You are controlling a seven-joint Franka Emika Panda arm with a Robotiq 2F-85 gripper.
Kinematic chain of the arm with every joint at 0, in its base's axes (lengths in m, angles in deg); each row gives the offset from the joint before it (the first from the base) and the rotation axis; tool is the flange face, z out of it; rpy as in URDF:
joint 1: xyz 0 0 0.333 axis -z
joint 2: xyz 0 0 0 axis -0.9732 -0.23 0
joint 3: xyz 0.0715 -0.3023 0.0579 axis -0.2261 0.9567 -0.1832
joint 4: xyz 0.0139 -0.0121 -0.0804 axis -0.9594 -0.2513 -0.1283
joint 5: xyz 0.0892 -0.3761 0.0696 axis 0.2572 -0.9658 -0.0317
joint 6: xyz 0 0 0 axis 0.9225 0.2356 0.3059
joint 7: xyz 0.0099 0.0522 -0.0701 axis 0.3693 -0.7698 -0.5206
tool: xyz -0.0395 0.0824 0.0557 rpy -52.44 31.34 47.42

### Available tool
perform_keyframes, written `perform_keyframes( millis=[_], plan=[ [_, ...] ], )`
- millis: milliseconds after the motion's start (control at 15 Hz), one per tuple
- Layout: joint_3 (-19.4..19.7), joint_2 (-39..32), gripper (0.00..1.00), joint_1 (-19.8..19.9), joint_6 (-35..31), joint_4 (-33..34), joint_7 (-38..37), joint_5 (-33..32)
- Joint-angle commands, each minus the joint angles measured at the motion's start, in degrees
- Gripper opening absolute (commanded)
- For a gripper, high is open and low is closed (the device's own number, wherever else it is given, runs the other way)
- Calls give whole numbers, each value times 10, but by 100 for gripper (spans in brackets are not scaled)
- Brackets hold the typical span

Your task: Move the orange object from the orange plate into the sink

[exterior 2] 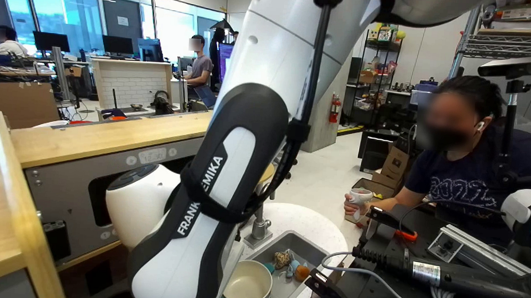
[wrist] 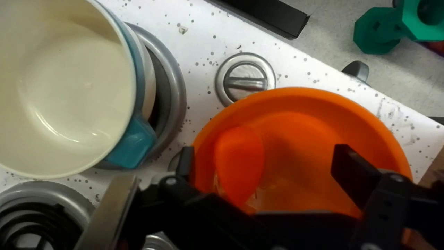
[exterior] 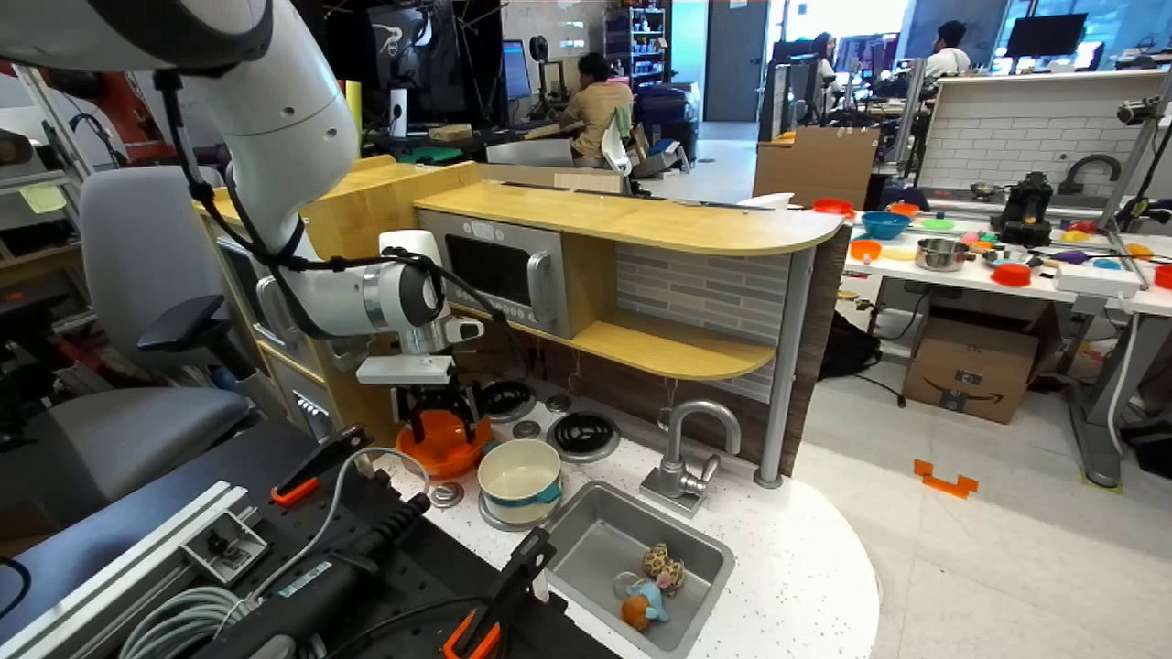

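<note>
In an exterior view, the sink point(exterior: 593, 540) is at the near right, presumably the drop location; toys point(exterior: 648, 601) lie inside. Farther left, the pot point(exterior: 519, 469) stands between the sink and the orange plate point(exterior: 444, 465); transfer should clear the pot. The plate, beyond, contains the orange object point(wrist: 239, 156) on its right side, toward the pot. The gripper point(wrist: 264, 159) is at the plate, fingers spread either side of the object, apparently to straddle it; nothing is clamped.
</note>
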Motion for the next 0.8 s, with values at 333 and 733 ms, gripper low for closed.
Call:
perform_keyframes(
  millis=[333, 733],
  plan=[
    [0, -91, 100, -28, -3, 95, 65, -8],
    [1, -116, 60, -28, 15, 137, 75, -1]
  ],
)
